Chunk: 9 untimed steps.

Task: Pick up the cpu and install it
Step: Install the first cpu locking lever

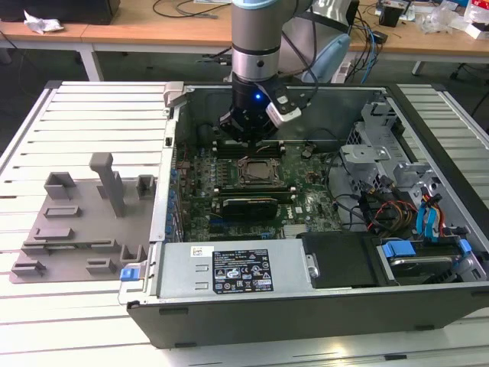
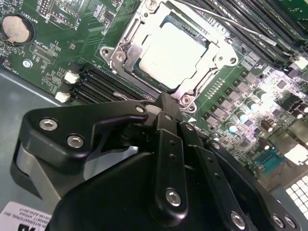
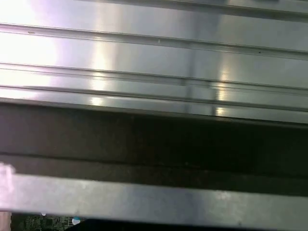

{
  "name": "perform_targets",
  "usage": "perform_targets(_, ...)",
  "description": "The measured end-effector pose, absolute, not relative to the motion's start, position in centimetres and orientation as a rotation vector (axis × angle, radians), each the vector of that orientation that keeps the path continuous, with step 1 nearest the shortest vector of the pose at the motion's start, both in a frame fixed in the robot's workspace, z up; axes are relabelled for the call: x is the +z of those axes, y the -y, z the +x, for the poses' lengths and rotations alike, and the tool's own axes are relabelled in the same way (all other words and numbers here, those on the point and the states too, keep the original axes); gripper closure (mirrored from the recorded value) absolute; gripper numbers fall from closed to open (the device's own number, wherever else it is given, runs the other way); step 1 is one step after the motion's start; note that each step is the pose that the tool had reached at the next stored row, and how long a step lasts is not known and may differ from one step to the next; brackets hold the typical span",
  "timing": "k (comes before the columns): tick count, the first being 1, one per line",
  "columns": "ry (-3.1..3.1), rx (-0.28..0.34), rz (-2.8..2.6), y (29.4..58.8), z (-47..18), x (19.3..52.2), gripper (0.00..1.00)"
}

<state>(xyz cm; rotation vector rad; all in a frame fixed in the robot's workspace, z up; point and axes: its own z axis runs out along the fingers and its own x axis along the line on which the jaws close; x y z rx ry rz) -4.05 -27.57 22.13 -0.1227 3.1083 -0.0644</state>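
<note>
While the cpu (image 2: pixel 174 54) sits in its socket (image 2: pixel 144 29), the pincer (image 2: pixel 166 108) hovers just beside it, apparently narrowed, holding nothing.

Gripper (image 1: pixel 251 131) low over motherboard (image 1: pixel 252 191) — just behind socket (image 1: pixel 257 172) — inside open case (image 1: pixel 428 298).

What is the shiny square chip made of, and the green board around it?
The cpu top looks like pale, smooth metal; it glares bright under the light. The green board looks like stiff glossy plastic-like circuit board, dotted with small soldered parts.
</note>
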Motion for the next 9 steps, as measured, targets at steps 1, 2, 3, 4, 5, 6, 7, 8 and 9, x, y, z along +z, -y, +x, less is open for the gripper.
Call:
perform_targets(1,-3.108,-0.064,-0.123,27.6,-4.0,21.9,0.89)
perform_targets(2,-3.108,-0.064,-0.123,27.6,-4.0,21.8,0.89)
perform_targets(3,-3.108,-0.064,-0.123,27.6,-4.0,21.6,0.89)
perform_targets(4,-3.108,-0.064,-0.123,27.6,-4.0,21.5,0.89)
perform_targets(5,-3.108,-0.064,-0.123,27.6,-4.0,21.3,0.89)
perform_targets(6,-3.108,-0.064,-0.123,27.6,-4.0,21.2,0.89)
perform_targets(7,-3.108,-0.065,-0.123,27.6,-4.0,21.1,0.89)
perform_targets(8,-3.108,-0.064,-0.123,27.6,-4.0,20.9,0.89)
perform_targets(9,-3.108,-0.065,-0.123,27.6,-4.0,20.9,0.89)
